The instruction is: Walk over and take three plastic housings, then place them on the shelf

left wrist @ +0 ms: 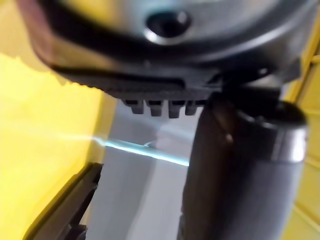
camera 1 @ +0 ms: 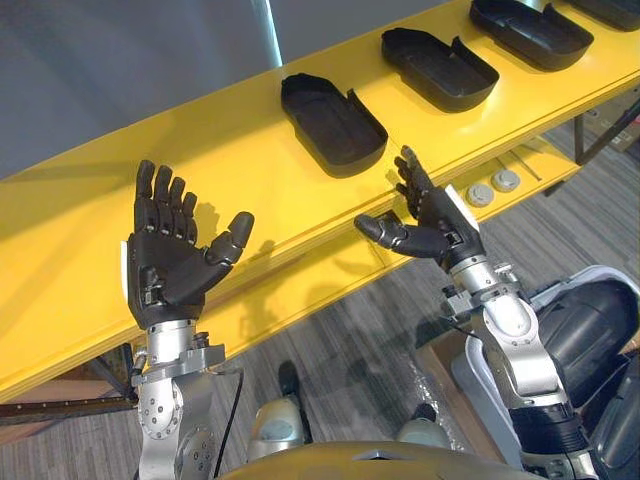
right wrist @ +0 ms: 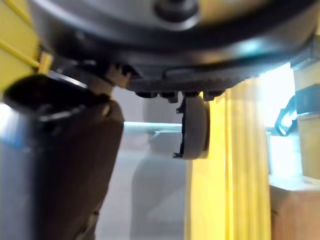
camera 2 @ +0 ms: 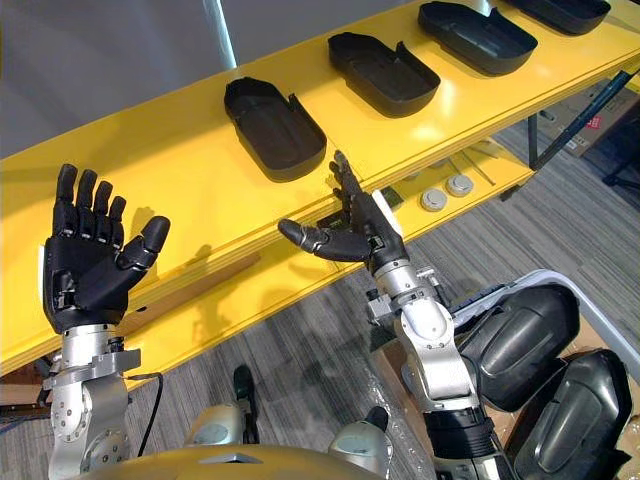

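A long yellow shelf (camera 1: 230,160) runs slantwise across the view. Its top is flat, smooth and a bit shiny. Behind it is a plain grey wall (camera 1: 120,70) with a thin pale stripe (camera 1: 268,30). Under the top is a lower yellow board (camera 1: 300,295). The floor (camera 1: 350,350) is grey carpet with thin streaks.

By the robot's right side stands a bin (camera 1: 600,270) with a pale rim. In it lie a bin housing (camera 2: 520,335) and a second bin housing (camera 2: 575,415), both dark, with round shiny backs up.

Four black plastic housings lie in a row on the shelf top, apart from each other. They are hollow side up, like little tubs with round ends: the first housing (camera 1: 333,122), the second housing (camera 1: 438,66), the third housing (camera 1: 530,30) and the fourth housing (camera 1: 610,10) at the corner.

The left hand (camera 1: 170,255) is held up against the shelf, palm toward the camera. Its fingers are straight and spread, and it holds nothing.

The right hand (camera 1: 430,215) is near the shelf's front edge, just below the first housing and not touching it. Its fingers are straight, thumb out, and it is empty.

One small round silver disc (camera 1: 481,194) and another disc (camera 1: 506,180) sit on the lower board.
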Robot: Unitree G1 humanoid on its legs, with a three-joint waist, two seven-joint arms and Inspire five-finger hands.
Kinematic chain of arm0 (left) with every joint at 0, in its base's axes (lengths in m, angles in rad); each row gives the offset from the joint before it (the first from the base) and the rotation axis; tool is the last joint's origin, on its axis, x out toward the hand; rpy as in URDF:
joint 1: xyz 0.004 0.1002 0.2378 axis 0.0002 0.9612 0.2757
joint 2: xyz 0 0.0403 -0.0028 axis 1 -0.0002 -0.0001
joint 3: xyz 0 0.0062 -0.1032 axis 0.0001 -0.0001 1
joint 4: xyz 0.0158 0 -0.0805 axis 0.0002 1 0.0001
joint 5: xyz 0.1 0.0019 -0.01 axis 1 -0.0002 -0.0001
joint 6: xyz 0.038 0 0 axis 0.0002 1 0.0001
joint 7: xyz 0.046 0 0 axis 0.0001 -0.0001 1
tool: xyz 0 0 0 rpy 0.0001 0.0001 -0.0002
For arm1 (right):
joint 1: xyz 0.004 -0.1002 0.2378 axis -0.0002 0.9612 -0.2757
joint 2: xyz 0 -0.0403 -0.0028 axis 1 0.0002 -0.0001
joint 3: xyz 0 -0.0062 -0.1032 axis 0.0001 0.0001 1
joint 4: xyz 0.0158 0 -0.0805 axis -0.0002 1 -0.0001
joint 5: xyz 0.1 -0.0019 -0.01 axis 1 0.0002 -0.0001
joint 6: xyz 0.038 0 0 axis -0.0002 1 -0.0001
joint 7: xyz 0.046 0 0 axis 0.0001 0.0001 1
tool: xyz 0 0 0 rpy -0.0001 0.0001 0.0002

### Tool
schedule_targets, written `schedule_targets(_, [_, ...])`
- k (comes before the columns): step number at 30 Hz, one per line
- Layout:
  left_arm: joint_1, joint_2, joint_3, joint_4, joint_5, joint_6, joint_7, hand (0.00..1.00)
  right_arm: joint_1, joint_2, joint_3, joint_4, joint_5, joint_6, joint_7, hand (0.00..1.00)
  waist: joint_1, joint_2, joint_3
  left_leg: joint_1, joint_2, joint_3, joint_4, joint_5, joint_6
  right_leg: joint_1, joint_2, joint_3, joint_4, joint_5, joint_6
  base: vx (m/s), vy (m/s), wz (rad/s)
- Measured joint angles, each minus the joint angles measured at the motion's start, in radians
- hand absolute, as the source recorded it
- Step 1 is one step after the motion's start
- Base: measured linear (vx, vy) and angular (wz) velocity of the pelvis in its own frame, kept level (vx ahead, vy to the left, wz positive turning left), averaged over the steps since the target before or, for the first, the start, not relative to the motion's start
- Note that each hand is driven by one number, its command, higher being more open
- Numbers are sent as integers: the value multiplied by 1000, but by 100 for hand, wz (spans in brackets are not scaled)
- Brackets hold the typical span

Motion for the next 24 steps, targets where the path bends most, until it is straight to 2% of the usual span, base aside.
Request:
schedule_targets(5, [2,8,1,0,0,0,0,100,4,0,0,0,0,0,-11,100,1,-22,-7,-2,0,-8,0,0,1,8,0,-11,2,-4,-5,-30,-10,7])
schedule_targets(17, [4,8,7,-2,0,1,0,100,-7,1,10,90,-41,-29,-108,100,14,-22,-7,-16,-3,-44,0,15,9,22,3,-48,4,-6,-7,-33,-14,8])
schedule_targets(24, [3,8,7,-3,0,1,-16,100,-127,1,13,216,-46,-29,-123,100,33,-21,-8,-26,-3,-75,-1,22,12,29,2,-75,20,-18,-13,-59,-9,12])
